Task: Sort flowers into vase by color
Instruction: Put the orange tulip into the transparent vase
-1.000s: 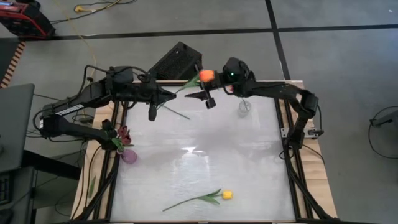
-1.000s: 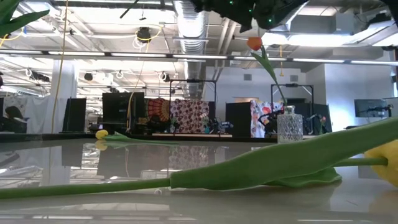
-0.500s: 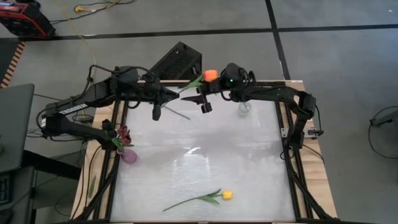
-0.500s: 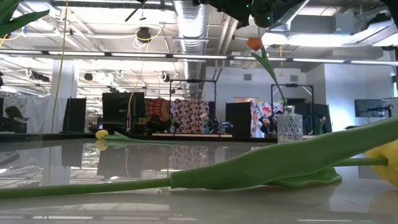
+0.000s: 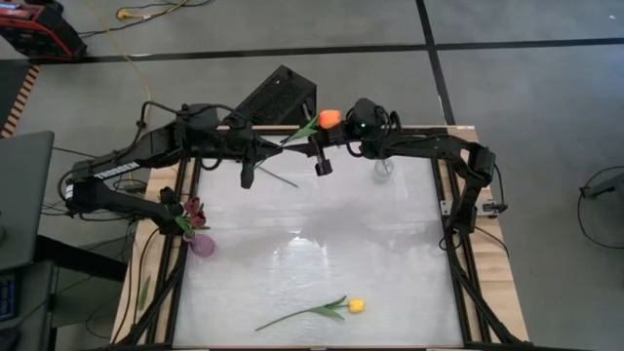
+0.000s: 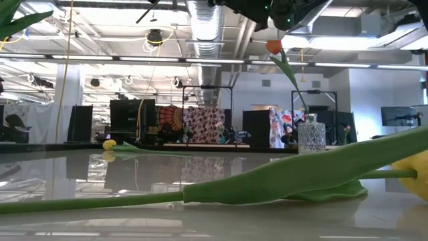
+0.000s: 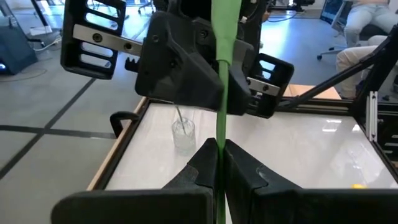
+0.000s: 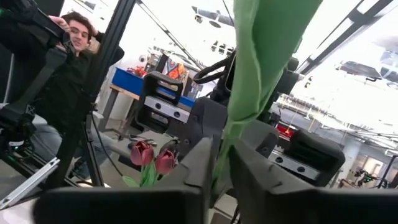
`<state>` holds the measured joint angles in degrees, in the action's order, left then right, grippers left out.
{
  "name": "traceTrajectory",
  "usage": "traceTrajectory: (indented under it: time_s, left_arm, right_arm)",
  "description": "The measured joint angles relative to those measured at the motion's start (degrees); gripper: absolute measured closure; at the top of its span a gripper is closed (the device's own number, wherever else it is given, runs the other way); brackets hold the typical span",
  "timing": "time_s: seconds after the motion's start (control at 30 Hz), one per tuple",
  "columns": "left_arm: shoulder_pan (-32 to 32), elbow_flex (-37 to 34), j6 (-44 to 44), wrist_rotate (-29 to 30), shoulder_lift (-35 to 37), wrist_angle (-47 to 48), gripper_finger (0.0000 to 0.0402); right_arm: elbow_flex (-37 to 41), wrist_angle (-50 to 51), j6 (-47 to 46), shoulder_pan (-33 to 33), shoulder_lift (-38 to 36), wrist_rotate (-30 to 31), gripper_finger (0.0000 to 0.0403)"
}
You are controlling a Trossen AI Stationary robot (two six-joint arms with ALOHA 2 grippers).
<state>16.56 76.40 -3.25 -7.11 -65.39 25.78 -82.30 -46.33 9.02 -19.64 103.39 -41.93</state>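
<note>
An orange tulip [image 5: 329, 118] is held high over the table's far edge between both grippers. My left gripper [image 5: 276, 146] is shut on its green stem [image 7: 219, 93]. My right gripper [image 5: 308, 146] faces it from the right and is shut on the same stem, closer to the head. A second orange tulip [image 6: 273, 47] stands with its stem in the clear vase [image 6: 311, 137] at the far right. Dark red tulips [image 5: 192, 210] stand in a purple vase [image 5: 202, 244] at the left edge. One yellow tulip [image 5: 356, 305] lies near the front edge, and another [image 6: 109, 144] lies at the far left. My left gripper pinches the orange tulip's stem [image 7: 217, 146] between its two fingers, coming level from the table's left, with the fingers across the stem. The tulip is lifted clear of the table. My right gripper pinches the stem and its leaf [image 8: 222, 158] between its two fingers, coming level from the table's right, nearer the head than the left gripper.
The clear vase [image 5: 383, 168] stands just below my right arm. The far yellow tulip's stem [image 5: 278, 177] lies on the table under my left gripper. A dark box [image 5: 278, 96] sits beyond the far edge. A person [image 8: 68, 56] sits beyond the table.
My right gripper has moved a little toward the table's left, up to the held stem, and its fingers have come together on it. The orange head has shifted slightly to the right. My left gripper has kept its hold.
</note>
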Motion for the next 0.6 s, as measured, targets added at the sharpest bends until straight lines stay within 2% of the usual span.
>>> traceTrajectory:
  time_s: [0.17,0.37,0.47,0.6]
  left_arm:
    - [-0.02,0.00,-0.29,1.99,0.00,-0.16,0.0394]
    - [0.04,0.00,-1.83,0.36,0.44,0.03,0.0331]
    - [0.00,0.00,-3.01,4.36,1.87,1.29,0.0289]
    - [0.04,0.00,-4.70,10.35,5.27,3.03,0.0245]
  right_arm:
    - [0.00,0.03,-0.03,-0.02,0.00,0.00,0.0383]
    - [0.00,2.70,-7.49,-2.36,-2.91,-1.49,0.0383]
    - [0.00,8.85,-9.39,-5.59,-7.46,-3.07,0.0384]
    - [0.00,24.62,-6.86,-10.85,-15.87,-2.96,0.0385]
